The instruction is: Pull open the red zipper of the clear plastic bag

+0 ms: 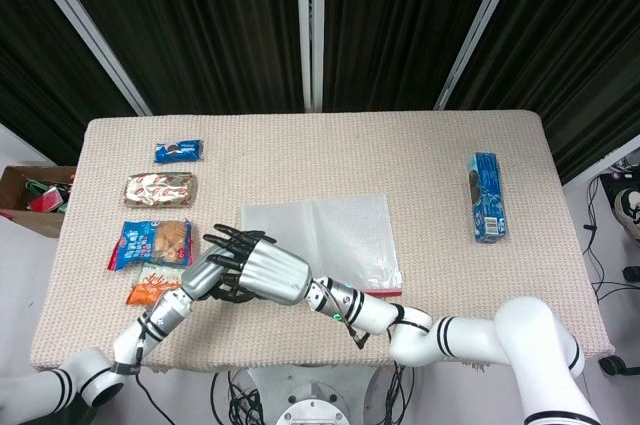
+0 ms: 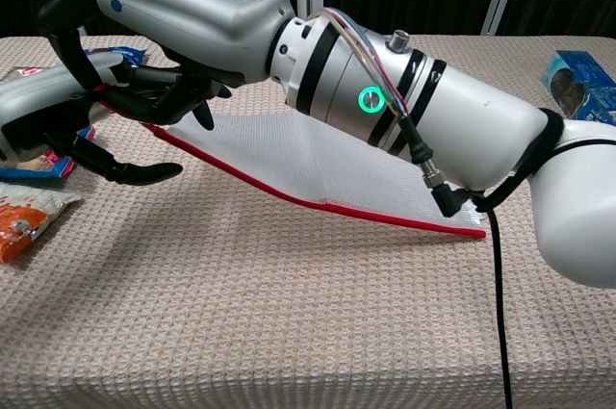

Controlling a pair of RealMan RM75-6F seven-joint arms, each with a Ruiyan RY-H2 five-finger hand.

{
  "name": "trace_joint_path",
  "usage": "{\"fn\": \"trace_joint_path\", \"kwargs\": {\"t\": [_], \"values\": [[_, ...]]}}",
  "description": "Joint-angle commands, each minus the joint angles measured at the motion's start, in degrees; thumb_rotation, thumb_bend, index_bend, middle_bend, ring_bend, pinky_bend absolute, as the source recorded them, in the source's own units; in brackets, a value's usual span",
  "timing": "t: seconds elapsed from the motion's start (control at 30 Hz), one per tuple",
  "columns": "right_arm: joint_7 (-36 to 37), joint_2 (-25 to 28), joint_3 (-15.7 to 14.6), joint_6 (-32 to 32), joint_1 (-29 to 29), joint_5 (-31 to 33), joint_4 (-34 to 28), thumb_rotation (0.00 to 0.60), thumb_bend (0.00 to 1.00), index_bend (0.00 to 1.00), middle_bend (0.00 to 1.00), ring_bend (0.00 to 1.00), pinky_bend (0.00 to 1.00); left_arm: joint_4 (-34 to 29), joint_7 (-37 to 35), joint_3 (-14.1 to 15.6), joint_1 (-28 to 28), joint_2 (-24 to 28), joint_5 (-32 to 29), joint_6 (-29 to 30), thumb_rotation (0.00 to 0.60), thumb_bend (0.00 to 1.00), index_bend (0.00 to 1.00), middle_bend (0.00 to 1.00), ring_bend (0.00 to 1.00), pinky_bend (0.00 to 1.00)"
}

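Note:
The clear plastic bag [image 1: 325, 237] lies mid-table, its red zipper [image 2: 318, 203] running along the near edge. My right hand [image 2: 183, 0] grips the zipper's left end and holds that corner raised off the cloth; the right end [image 1: 388, 292] stays down. My left hand [image 2: 43, 118] sits close under and beside the right hand, with its dark fingers [image 2: 130, 170] spread at the same corner. In the head view the left hand [image 1: 205, 280] and the right hand [image 1: 270, 273] overlap. Whether the left hand pinches the zipper is hidden.
Snack packets line the left side: a blue one [image 1: 178, 151], a silvery one [image 1: 160, 189], a blue bag [image 1: 152, 242] and an orange one [image 1: 148, 293]. A blue box [image 1: 487, 197] lies at the right. A cardboard box [image 1: 28, 193] stands off the table's left edge.

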State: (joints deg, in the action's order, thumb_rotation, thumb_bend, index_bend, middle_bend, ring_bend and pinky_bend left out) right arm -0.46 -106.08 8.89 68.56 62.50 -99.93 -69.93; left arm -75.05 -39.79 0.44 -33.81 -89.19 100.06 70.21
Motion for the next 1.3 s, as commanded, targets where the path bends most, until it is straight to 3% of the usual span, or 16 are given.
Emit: {"fn": "trace_joint_path", "kwargs": {"t": [0.03,0.5,0.77,1.3], "values": [[0.27,-0.04,-0.04,0.18,-0.10,-0.06,0.18,0.600,0.49,0.88,0.24,0.00,0.00,0.42,-0.34,0.24,-0.22,-0.38,-0.39,-0.07,0.600,0.29,0.40,0.14,0.09,0.12],[1.24,-0.22,0.17,0.40,-0.08,-0.17,0.94,0.600,0.49,0.88,0.24,0.00,0.00,2.66,-2.08,1.30,-0.97,-1.61,-1.29,0.77,0.600,0.33,0.46,0.14,0.09,0.12],[1.76,-0.29,-0.09,0.90,-0.19,-0.60,1.22,0.600,0.49,0.88,0.24,0.00,0.00,4.77,-5.16,1.46,-1.38,-3.26,-2.15,0.90,0.600,0.37,0.57,0.20,0.09,0.12],[-4.04,1.68,-4.19,6.82,-5.93,-3.60,-0.74,0.600,0.49,0.88,0.24,0.00,0.00,7.01,-14.96,2.46,0.24,-4.27,-2.11,6.03,0.600,0.45,0.62,0.24,0.11,0.12]]}}
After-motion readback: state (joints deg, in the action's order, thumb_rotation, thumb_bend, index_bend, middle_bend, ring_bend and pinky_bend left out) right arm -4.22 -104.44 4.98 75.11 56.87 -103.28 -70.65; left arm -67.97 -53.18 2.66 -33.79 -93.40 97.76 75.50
